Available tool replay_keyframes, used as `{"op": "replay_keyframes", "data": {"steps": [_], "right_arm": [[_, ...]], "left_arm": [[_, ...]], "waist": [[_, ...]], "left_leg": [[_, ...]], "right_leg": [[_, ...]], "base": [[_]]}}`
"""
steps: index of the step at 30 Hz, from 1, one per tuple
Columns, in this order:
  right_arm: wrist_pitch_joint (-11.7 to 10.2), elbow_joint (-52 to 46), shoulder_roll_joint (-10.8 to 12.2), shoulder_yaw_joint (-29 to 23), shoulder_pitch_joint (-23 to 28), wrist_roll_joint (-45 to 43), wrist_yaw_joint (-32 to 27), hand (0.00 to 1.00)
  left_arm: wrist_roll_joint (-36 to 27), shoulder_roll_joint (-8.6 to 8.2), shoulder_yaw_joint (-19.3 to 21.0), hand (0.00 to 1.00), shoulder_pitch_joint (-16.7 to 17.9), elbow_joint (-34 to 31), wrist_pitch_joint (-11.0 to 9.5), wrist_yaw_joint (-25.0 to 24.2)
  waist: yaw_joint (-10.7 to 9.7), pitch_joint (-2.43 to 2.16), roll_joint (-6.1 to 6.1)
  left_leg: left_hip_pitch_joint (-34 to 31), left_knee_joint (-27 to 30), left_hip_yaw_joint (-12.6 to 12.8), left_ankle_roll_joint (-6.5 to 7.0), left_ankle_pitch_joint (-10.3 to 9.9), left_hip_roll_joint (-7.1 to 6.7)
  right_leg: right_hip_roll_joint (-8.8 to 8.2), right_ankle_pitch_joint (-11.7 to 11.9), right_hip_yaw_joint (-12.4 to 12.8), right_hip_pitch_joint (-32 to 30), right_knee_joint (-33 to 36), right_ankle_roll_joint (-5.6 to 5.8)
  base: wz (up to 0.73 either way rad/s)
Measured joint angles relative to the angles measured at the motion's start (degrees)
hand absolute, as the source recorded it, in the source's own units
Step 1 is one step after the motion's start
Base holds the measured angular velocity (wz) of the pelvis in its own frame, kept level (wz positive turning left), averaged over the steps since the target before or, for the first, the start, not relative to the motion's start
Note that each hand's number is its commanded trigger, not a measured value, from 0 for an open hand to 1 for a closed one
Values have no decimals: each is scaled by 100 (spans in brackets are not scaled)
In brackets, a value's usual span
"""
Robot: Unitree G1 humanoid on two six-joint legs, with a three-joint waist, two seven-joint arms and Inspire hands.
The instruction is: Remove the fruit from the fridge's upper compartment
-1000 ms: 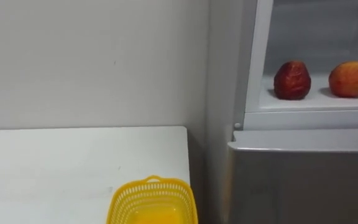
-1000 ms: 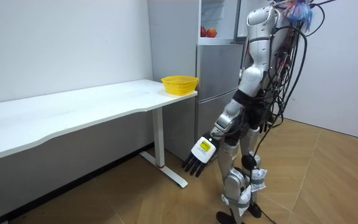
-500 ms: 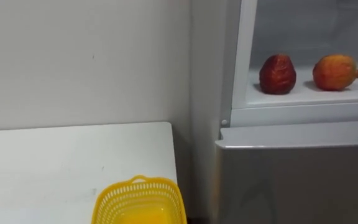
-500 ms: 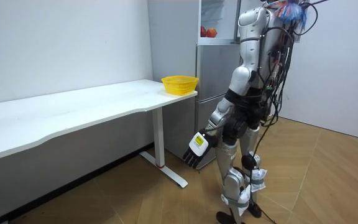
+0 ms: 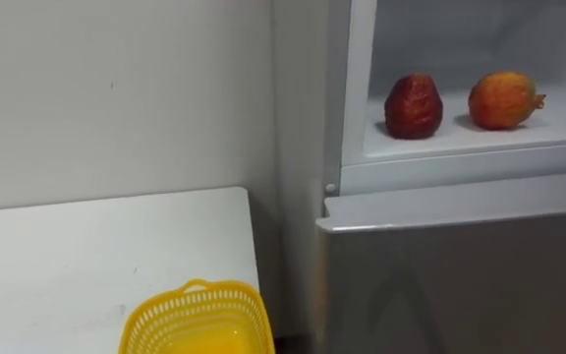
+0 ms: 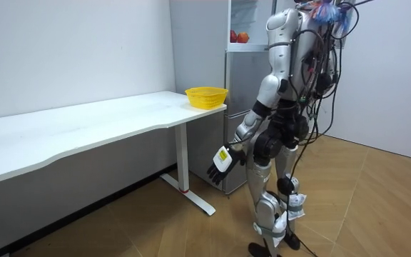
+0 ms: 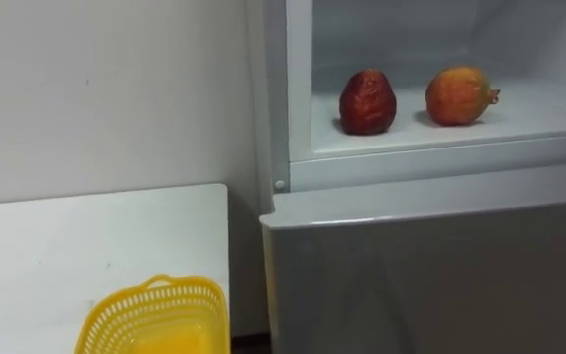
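On the upper fridge shelf [image 5: 460, 140], red fruit [image 5: 414, 106] and orange fruit [image 5: 502, 99] wait untaken; left hand [image 6: 220, 160] dangles loose, empty.

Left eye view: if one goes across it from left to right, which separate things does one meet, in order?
basket → red fruit → orange fruit

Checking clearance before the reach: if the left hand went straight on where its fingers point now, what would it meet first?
The left hand hangs open, fingers pointing down: probably the wooden floor, short of the table's foot; depth is unclear.
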Motion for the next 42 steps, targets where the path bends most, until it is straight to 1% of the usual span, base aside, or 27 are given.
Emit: {"op": "replay_keyframes", "data": {"steps": [1, 3, 4, 6, 8, 9, 10, 11, 13, 15, 16, 17, 18, 21, 23, 26, 28, 29, 31, 34, 35, 37, 39, 40, 42], "right_arm": [[0, -434, -2, 58, 42, -3, 23, 0], [-1, -1301, 0, 162, 48, 57, 31, 0], [-7, -1508, 0, 169, 45, 80, 30, 0], [-220, -1993, -3, 169, 9, 167, -41, 0], [-243, -2282, -4, 169, -20, 224, -86, 0], [-289, -2411, -4, 180, -71, 216, -132, 0], [-317, -2426, -7, 189, -123, 183, -157, 0], [-317, -2491, -14, 206, -209, 54, -194, 0], [-317, -2787, -2, 234, -248, -230, -210, 0], [-327, -3228, -7, 251, -279, -324, -240, 0], [-335, -3450, -22, 280, -370, -353, -307, 0], [-364, -3648, -23, 298, -447, -354, -413, 0], [-444, -3778, -25, 321, -528, -354, -516, 0], [-640, -3914, -33, 367, -633, -397, -713, 0], [-692, -3918, -33, 370, -637, -421, -792, 0], [-695, -3918, -33, 380, -638, -427, -934, 0], [-694, -3917, -47, 394, -678, -479, -1031, 0], [-693, -3917, -58, 428, -781, -539, -1139, 0], [-685, -3909, -61, 497, -859, -565, -1355, 0], [-688, -3906, -109, 499, -898, -566, -1495, 0], [-692, -3907, -165, 500, -990, -565, -1556, 0], [-706, -3907, -271, 499, -1229, -560, -1612, 0], [-791, -3906, -411, 497, -1470, -574, -1678, 0], [-810, -3906, -452, 493, -1513, -577, -1700, 0], [-836, -3899, -542, 492, -1630, -594, -1805, 0]], "left_arm": [[-2, 23, -56, 0, -12, 1, -21, 8], [-56, 63, -156, 0, -7, 67, -56, 15], [-57, 72, -169, 0, -9, 78, -69, 17], [-62, 145, -270, 0, 32, 111, -125, 26], [-61, 194, -335, 0, 19, 107, -136, 27], [-61, 212, -375, 0, 17, 106, -138, 28], [-58, 217, -375, 0, 17, 108, -138, 29], [-38, 227, -376, 0, 35, 115, -138, 22], [-19, 226, -377, 0, 30, 149, -138, 11], [-39, 226, -386, 0, -5, 244, -152, 11], [-54, 228, -404, 0, 2, 300, -152, 27], [-55, 233, -450, 0, 20, 307, -152, 43], [-54, 235, -487, 0, 21, 316, -153, 62], [-47, 234, -561, 0, 12, 337, -154, 133], [-48, 235, -560, 0, 6, 393, -166, 152], [-43, 239, -598, 0, 2, 524, -172, 152], [-26, 250, -646, 0, 30, 524, -166, 156], [-19, 251, -652, 0, 33, 526, -146, 164], [-8, 270, -682, 0, 31, 522, -139, 173], [4, 332, -771, 0, 25, 522, -139, 181], [3, 348, -773, 0, 25, 522, -141, 181], [4, 382, -775, 0, 24, 521, -143, 179], [44, 455, -775, 0, 39, 523, -142, 164], [67, 471, -775, 0, 42, 523, -140, 157], [82, 508, -766, 0, 79, 520, -124, 123]], "waist": [[-52, 0, 0], [-77, -6, 14], [-78, -2, 19], [-100, 6, 13], [-98, -5, 11], [-95, -15, 19], [-89, -15, 31], [-83, -11, 46], [-78, -23, 63], [-57, -12, 91], [-58, -6, 108], [-50, -5, 113], [-49, -3, 121], [11, -8, 131], [45, -7, 126], [75, -1, 121], [101, 5, 107], [123, 16, 84], [124, 14, 60], [106, 50, -14], [109, 49, -58], [115, 38, -105], [165, 39, -181], [188, 42, -195], [227, 16, -261]], "left_leg": [[7, 3, 37, 0, 0, 2], [12, 1, 130, 0, 0, 13], [29, 1, 152, 0, 0, 14], [58, 0, 187, 1, -1, 16], [52, -1, 190, 8, -6, 20], [36, -1, 194, 19, -14, 28], [36, -4, 199, 21, -14, 32], [20, -38, 201, 29, -19, 38], [-20, -55, 199, 30, -19, 37], [-60, -50, 201, 37, -14, 35], [-58, -48, 210, 37, -14, 38], [-55, -46, 214, 37, -14, 41], [-55, -46, 215, 37, -14, 44], [-59, -48, 217, 35, -15, 52], [-70, -50, 217, 34, -15, 54], [-97, -50, 213, 34, -15, 51], [-101, -53, 206, 33, -14, 49], [-99, -54, 196, 32, -13, 43], [-97, -51, 168, 29, -10, 14], [-69, -45, 103, 25, -6, 15], [-65, -41, 80, 25, -6, 13], [-66, -27, 60, 22, -4, 12], [-61, 28, 25, 22, -4, 17], [-65, 37, 15, 22, -4, 17], [-55, 50, -61, 22, -5, 12]], "right_leg": [[0, 0, 23, -12, 8, 0], [9, 0, 117, -90, 67, 0], [9, 0, 137, -96, 90, 0], [10, 7, 162, -90, 87, 5], [10, 6, 158, -124, 91, 6], [15, 10, 162, -181, 124, 2], [20, 16, 167, -188, 130, 0], [32, 31, 171, -206, 133, -1], [36, 39, 174, -252, 175, -3], [45, 41, 182, -272, 233, -7], [69, 43, 195, -273, 232, -10], [78, 44, 207, -270, 229, -11], [81, 45, 208, -270, 224, -12], [91, 47, 213, -265, 202, -16], [92, 47, 202, -266, 190, -16], [87, 46, 152, -275, 180, -15], [88, 46, 146, -274, 167, -15], [89, 47, 141, -267, 159, -15], [90, 48, 113, -245, 142, -16], [89, 70, 48, -166, 83, -20], [87, 69, 27, -149, 81, -20], [84, 69, 6, -138, 71, -21], [91, 93, -20, -69, -27, -26], [91, 94, -29, -61, -38, -25], [97, 118, -88, 50, -130, -15]], "base": [[-12], [-19], [-16], [-7], [0], [0], [-5], [0], [0], [0], [-4], [-3], [0], [0], [0], [1], [0], [0], [7], [10], [8], [8], [12], [13], [17]]}}
